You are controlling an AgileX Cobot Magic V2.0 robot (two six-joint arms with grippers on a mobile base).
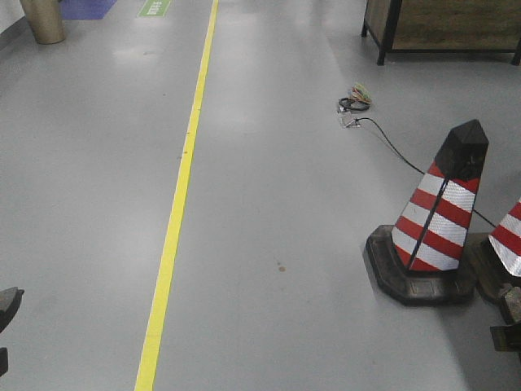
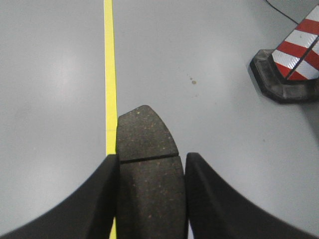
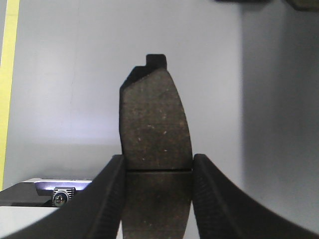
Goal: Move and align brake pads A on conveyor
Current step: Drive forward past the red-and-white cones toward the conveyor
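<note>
Left gripper [image 2: 152, 157]: jaws part-open, both fingers [image 2: 94, 199] pressed on the long sides of the left pad [image 2: 149, 184]. That brake pad sticks out forward past the fingertips, rough face up, rounded end free, thin groove right at fingertip level. It hangs over the grey floor [image 2: 214, 74], with its left edge over the yellow line [image 2: 109, 74]. There is open floor on both sides. A cone base [image 2: 281, 74] sits well off to the upper right.

Right gripper [image 3: 159, 158]: same grip, jaws part-open and clamped on the flanks of the right pad [image 3: 155, 124]. Groove again at the fingertips. A dark tab of backing plate [image 3: 155, 60] shows past the far end. There is bare floor around it, and the yellow line runs down the far left edge. A piece of the rig with a small screw [image 3: 60, 198] shows lower left.

Front view: wide free floor, with the yellow line [image 1: 183, 187] running top to bottom, left of centre. On the right are a red-and-white striped cone [image 1: 440, 216] and a second cone [image 1: 509, 240] cut by the frame. A black cable [image 1: 391, 142] runs from a wire bundle [image 1: 354, 102] toward the cones. A wooden cabinet [image 1: 440, 24] stands top right and a tan bin [image 1: 42, 20] top left. The green floor marking [image 1: 155, 8] has white characters too small to read. Dark shapes at both bottom corners; I can't tell what they are.
</note>
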